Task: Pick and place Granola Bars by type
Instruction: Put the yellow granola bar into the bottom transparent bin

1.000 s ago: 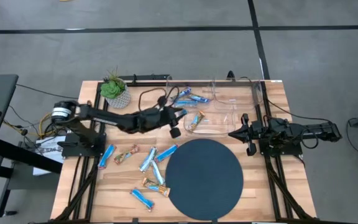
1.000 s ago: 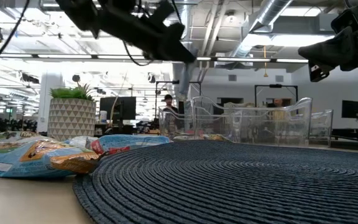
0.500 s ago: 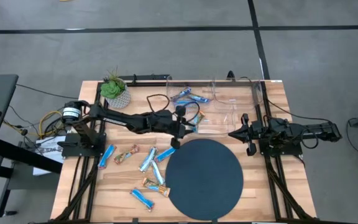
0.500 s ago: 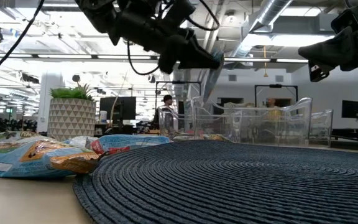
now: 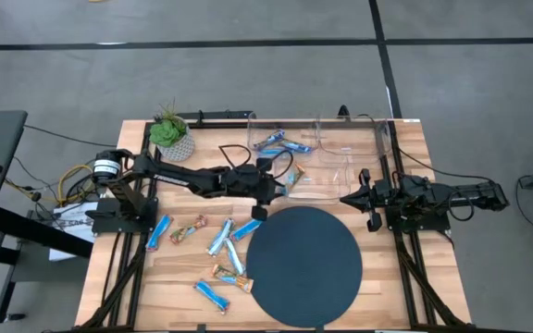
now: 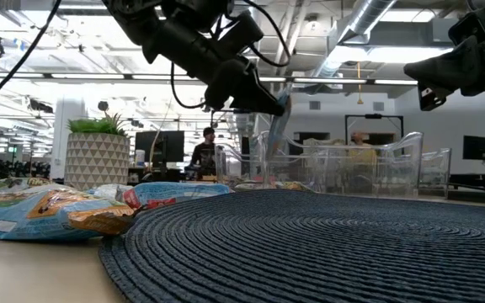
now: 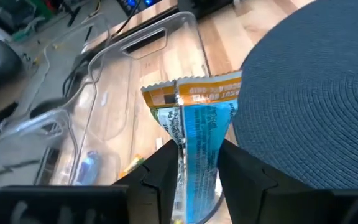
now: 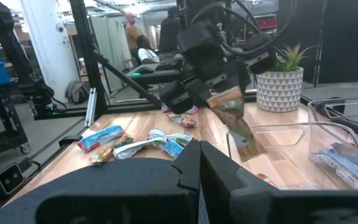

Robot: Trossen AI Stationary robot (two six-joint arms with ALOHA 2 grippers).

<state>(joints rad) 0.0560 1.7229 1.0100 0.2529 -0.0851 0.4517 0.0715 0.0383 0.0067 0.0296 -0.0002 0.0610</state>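
While the left tool (image 7: 191,162) pinches a blue-and-orange granola bar (image 7: 199,118), bar hanging over clear bin (image 7: 104,93) edge, beside round mat (image 7: 316,93)

The middle of the wooden table (image 5: 405,277) is filled by the round dark mat (image 5: 303,265), which lies flat and bare. At upper center and upper right, the way is blocked by the tall walls of the clear bins (image 5: 340,162). The upper left corner is taken by the potted plant (image 5: 171,135). The lower left is dotted with loose bars (image 5: 216,239).
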